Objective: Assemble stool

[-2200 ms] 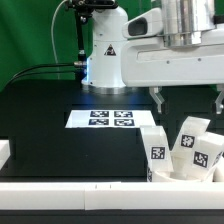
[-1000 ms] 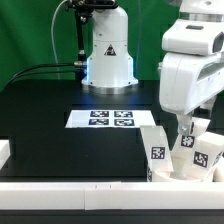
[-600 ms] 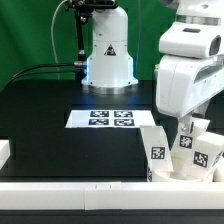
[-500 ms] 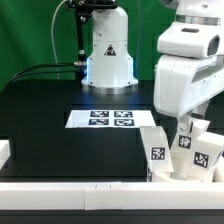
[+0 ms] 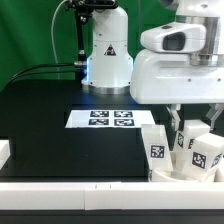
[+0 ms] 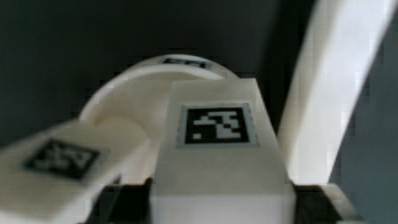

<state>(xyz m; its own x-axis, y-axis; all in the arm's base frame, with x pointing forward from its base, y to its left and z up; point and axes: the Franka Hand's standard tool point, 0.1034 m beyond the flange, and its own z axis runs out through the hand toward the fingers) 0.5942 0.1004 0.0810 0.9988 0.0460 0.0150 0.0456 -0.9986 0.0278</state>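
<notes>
Three white stool legs with black-and-white tags stand bunched at the exterior view's right: one on the left, one at the front (image 5: 157, 150) right (image 5: 206, 155), and one between them (image 5: 189, 138) at the back. My gripper (image 5: 192, 121) hangs straight over that middle leg with a finger on each side. In the wrist view the leg (image 6: 217, 125) fills the gap between my two dark fingers, and the gripper (image 6: 217, 206) is shut on it. Behind it in the wrist view lie a rounded white part (image 6: 151, 85), probably the seat, and another tagged leg (image 6: 63, 155).
The marker board (image 5: 110, 118) lies flat on the black table, in front of the robot base (image 5: 107, 55). A white rail (image 5: 70, 186) runs along the table's front edge, with a white block (image 5: 4, 152) at its left end. A green curtain hangs behind.
The gripper came down from above onto the cluster of legs. Since half a second ago the hand has turned about its vertical axis, so its broad side now faces the camera.
</notes>
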